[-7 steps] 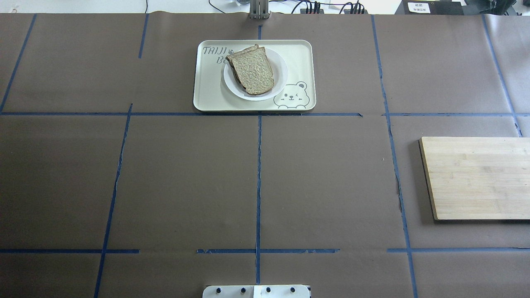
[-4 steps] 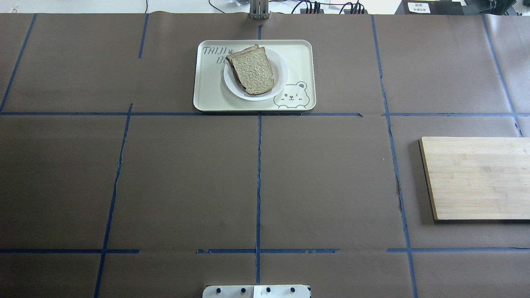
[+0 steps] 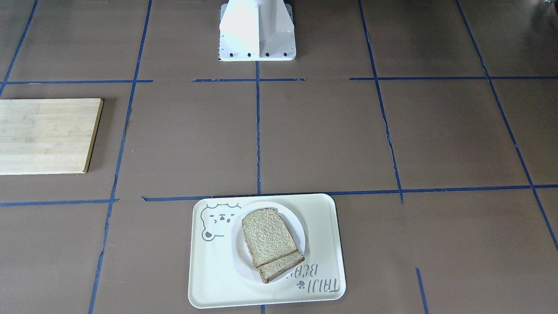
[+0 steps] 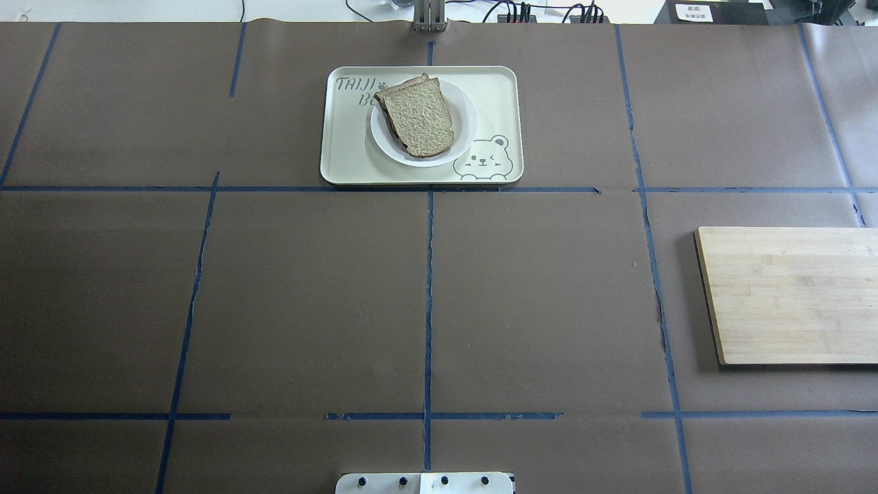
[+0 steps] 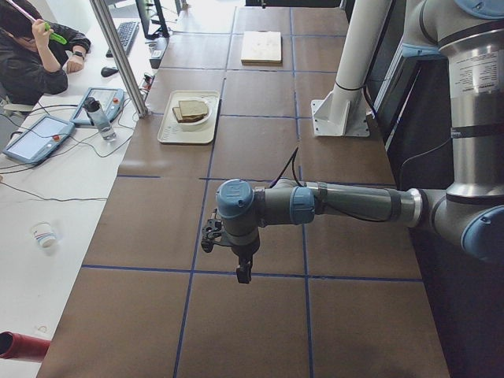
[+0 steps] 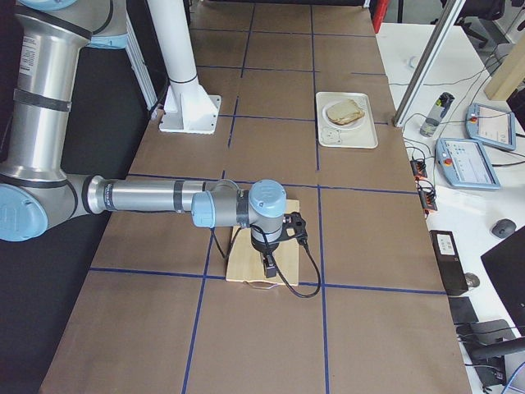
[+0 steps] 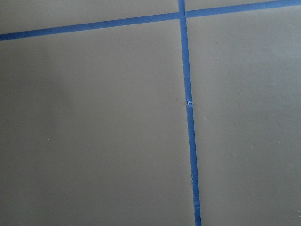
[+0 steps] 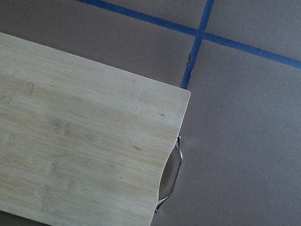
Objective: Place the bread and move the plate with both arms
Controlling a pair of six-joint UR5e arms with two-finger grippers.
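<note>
A tan bread slice lies on top of a second slice on the small white plate, which sits on the cream bear tray at the far middle of the table. In the front-facing view the bread covers the lower slice on the plate. My left gripper hangs over bare table far from the tray. My right gripper hangs over the cutting board. Both show only in the side views, so I cannot tell whether they are open or shut.
A bamboo cutting board lies at the table's right; its corner and metal handle show in the right wrist view. The white pedestal stands at the robot's side. An operator sits past the far edge.
</note>
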